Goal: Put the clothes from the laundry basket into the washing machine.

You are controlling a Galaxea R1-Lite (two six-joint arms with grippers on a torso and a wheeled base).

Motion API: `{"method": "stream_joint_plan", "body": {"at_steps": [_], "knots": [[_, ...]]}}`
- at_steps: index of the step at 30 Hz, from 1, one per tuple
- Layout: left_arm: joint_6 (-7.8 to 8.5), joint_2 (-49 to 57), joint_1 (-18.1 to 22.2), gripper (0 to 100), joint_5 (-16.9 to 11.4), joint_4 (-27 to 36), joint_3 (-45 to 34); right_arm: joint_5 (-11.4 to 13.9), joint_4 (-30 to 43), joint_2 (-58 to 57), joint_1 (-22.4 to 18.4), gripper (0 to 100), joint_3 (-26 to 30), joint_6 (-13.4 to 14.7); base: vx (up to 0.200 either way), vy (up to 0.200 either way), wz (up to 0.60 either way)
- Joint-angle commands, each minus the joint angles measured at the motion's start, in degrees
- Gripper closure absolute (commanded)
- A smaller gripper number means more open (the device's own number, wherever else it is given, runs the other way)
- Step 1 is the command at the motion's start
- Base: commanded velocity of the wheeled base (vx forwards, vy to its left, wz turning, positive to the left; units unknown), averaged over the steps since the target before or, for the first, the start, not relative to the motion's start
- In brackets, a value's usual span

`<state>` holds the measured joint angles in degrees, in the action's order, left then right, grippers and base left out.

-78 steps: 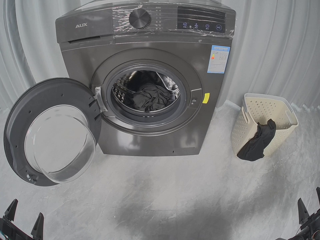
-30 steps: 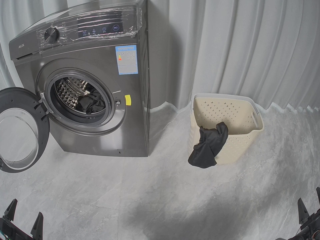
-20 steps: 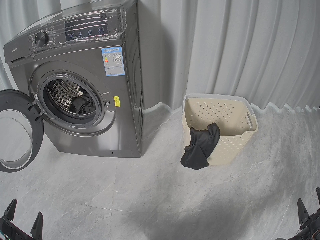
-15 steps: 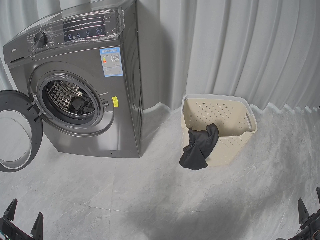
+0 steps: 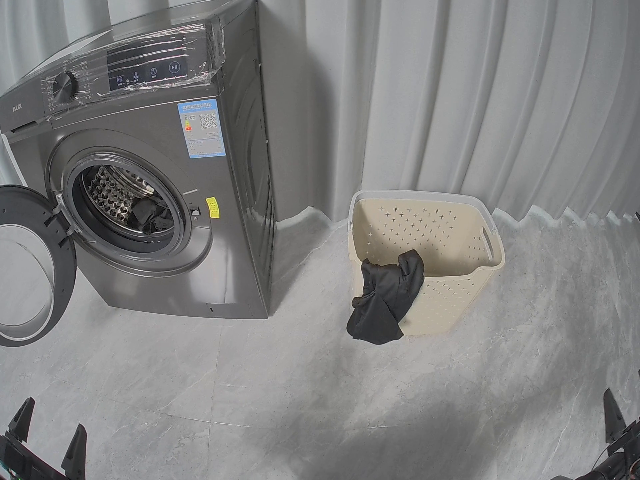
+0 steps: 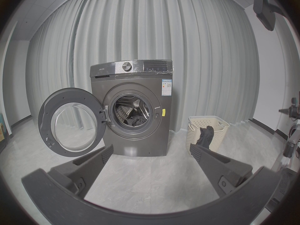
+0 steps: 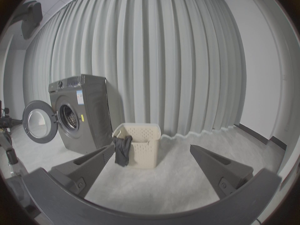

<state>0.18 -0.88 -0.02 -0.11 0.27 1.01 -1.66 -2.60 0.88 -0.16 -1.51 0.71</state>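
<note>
Head view: black cloth garment [image 5: 383, 295] draped over the front rim of a cream perforated plastic laundry basket [image 5: 460, 281], right of the open grey washing machine [image 5: 227, 235]; fetching seems in hand, so the left gripper [image 6: 151, 147] and right gripper [image 7: 151, 147], jaws spread and empty, likely must approach and pinch it

Grey washing machine [image 5: 167, 188]; cream basket [image 5: 460, 288] (star-perforated); black garment [image 5: 385, 295].

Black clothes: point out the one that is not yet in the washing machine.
The black garment draped over the rim of the laundry basket, hanging down its outer wall. The other dark garment already lies inside the drum of the washing machine.
</note>
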Motion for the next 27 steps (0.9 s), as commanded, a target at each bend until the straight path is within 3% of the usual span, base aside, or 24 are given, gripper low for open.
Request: {"method": "stream_joint_plan", "body": {"at_steps": [1,3,5,6,7,9,12,18,23,24,27], "knots": [[0.08,0.88,0.02,0,0.02,0.0,-0.92,0.34,-1.18,-0.88,0.16,0,-6.4,1.49,0.2,0.0,0.0],[0.17,0.88,0.02,0,0.02,0.0,-0.92,1.22,2.25,2.2,0.33,0,-8.77,2.54,0.2,0.0,0.0],[0.17,0.88,0.02,0,0.02,0.0,-0.92,6.76,4.79,13.01,2.8,0,-9.74,3.16,0.0,0.0,0.0],[0.17,0.88,0.02,0,0.02,0.0,-0.92,7.28,4.71,14.15,3.15,0,-9.91,3.25,0.0,0.0,0.0],[0.17,0.88,0.02,0,0.02,0.0,-0.92,9.57,3.74,20.66,4.55,0,-10.71,4.13,0.0,0.0,0.0],[0.08,0.88,0.02,0,0.02,0.0,-0.92,11.85,2.33,28.92,5.61,0,-12.64,6.85,0.0,0.0,0.0],[-0.01,0.88,0.02,0,0.02,0.0,-0.92,12.47,-1.97,41.05,6.31,0,-14.75,9.58,0.0,0.0,0.0],[-0.18,0.88,0.02,0,0.11,0.0,-0.92,12.12,-16.04,55.46,10.09,0,-13.69,9.84,0.0,-0.2,0.0],[-0.18,0.88,0.02,0,0.11,0.0,-0.92,12.29,-16.83,60.38,11.41,0,-13.78,10.28,0.0,-0.2,0.0],[-0.09,0.88,0.02,0,0.11,0.0,-0.92,12.47,-17.44,63.99,11.76,0,-14.22,12.04,0.0,-0.2,0.0],[-0.01,0.88,0.02,0,0.11,0.0,-0.92,12.56,-19.55,69.08,12.2,0,-15.01,13.27,0.0,0.0,0.0]]}}
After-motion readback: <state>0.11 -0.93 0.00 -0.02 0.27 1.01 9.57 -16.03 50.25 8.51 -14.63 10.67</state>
